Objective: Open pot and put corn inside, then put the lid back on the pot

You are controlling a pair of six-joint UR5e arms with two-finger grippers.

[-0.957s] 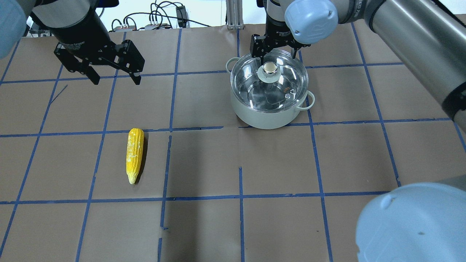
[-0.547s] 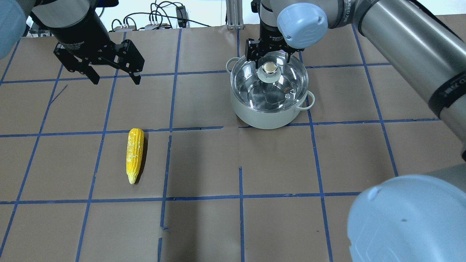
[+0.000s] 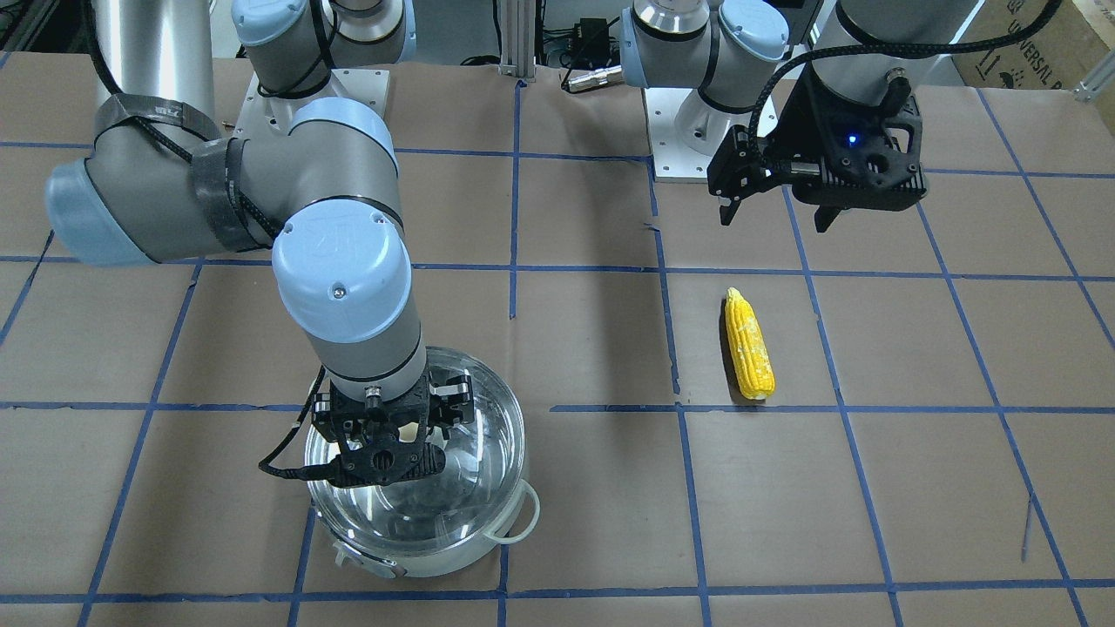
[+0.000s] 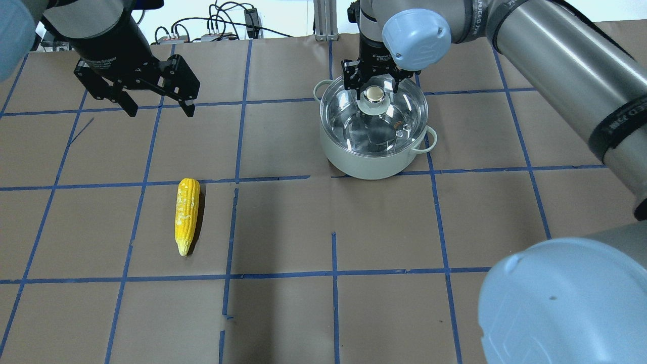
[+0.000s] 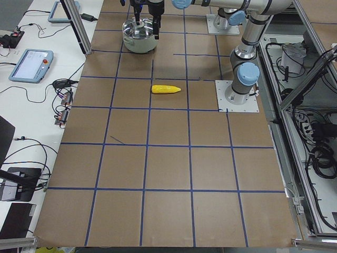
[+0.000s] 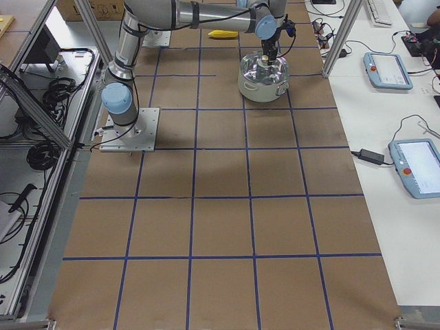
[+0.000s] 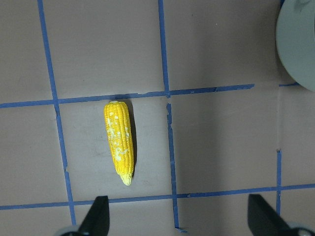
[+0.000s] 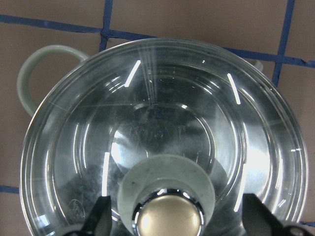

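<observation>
"While the lid (image 4: 354, 124) sits on the pot (image 4: 371, 166), which step would you say is in hand?"

"The first one, the opening. The right hand (image 4: 375, 90) hangs over the lid with its fingers spread to either side of the gold knob (image 8: 170, 220) and grips nothing. The wrist view shows a clear gap on both sides."

"And the corn (image 4: 186, 215)?"

"It lies flat on the worktop (image 4: 283, 222), well apart from the pot, on the left arm's side. The left hand (image 4: 162, 112) hovers above the worktop, apart from the corn, spread wide and empty."

"So what does the next move call for?"

"By my judgement, the right hand must be low enough that its pads are level with the knob. It must then close squarely on it and lift straight up, so that the glass rim clears the pot. The knob looks small, smooth and rounded, so an off-centre pinch could slip. Only with the lid set aside is the corn worth fetching."
</observation>
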